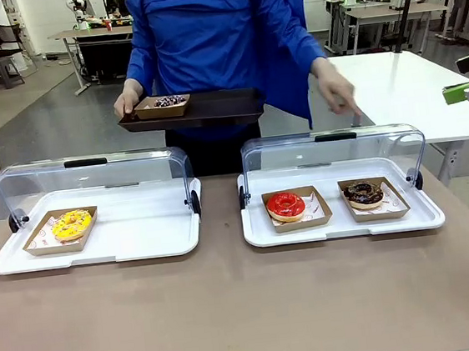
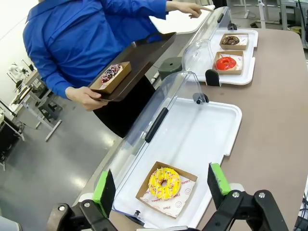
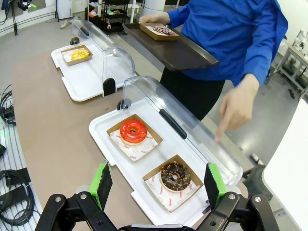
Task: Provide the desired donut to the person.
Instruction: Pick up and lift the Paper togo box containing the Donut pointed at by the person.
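Right gripper hangs w/ green pads spread wide, nothing btwn them, high over the near-right part of the right white plastic display case. Left gripper is likewise spread and empty, above the yellow-iced sprinkled donut in the left case. Below the right gripper, just ahead, sits the chocolate-glazed donut in its brown cardboard boat. The red-glazed donut lies beside it in the same case, apart, not touching. The clear hinged dome lid is swung back toward the person. The person's pointing hand hovers just past that lid, index finger aimed down at the choc end, so that one is prob. the pick. Their other hand holds a flat black serving tray already carrying a sprinkled donut in a cardboard boat. Risks: pads closing on the icing instead of the boat would crush or smear it. A pinch on one boat wall could tip it and dump the donut. A sloppy descent could clip the lid or drift to the red one, since the boats sit close. The reach across passes near the person's finger, so contact is poss. The tray is hand-held, so it may shift at set-down.
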Controlling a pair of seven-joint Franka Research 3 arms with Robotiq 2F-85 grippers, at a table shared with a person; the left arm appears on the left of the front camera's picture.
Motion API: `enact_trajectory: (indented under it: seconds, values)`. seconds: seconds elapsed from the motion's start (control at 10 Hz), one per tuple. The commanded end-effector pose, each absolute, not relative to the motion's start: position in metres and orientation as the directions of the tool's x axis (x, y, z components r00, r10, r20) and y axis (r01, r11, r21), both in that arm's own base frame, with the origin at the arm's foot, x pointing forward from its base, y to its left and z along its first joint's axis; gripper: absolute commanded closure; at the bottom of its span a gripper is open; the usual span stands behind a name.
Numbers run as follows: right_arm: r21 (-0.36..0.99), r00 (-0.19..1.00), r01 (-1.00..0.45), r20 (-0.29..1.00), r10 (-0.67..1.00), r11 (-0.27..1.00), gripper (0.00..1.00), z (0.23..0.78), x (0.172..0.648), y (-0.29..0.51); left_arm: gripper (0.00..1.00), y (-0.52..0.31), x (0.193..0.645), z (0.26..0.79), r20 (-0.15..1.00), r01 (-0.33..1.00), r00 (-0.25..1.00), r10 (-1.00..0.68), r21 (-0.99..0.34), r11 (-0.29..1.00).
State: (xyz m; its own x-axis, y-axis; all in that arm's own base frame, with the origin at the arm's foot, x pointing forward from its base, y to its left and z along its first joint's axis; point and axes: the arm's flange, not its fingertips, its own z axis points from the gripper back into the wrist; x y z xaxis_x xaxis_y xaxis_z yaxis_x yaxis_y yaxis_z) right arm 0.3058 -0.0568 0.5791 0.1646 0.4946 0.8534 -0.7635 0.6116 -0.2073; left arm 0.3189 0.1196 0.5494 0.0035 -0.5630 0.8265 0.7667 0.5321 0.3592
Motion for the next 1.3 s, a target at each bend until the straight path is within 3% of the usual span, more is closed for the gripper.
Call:
enact_trajectory:
  seconds: [0.0,1.2]
  values:
    - [-0.213,0.155,-0.772,0.851,0.502,0.599,0.00,0.5772,0.3071,-0.0567,0.00,0.1196,0.3191,0.5489,0.830,0.769,0.001,-0.558,0.356,0.531]
    - [-0.207,0.165,-0.764,0.853,0.495,0.612,0.00,0.5791,0.3058,-0.0568,0.00,0.1196,0.3191,0.5489,0.830,0.769,0.001,-0.558,0.356,0.531]
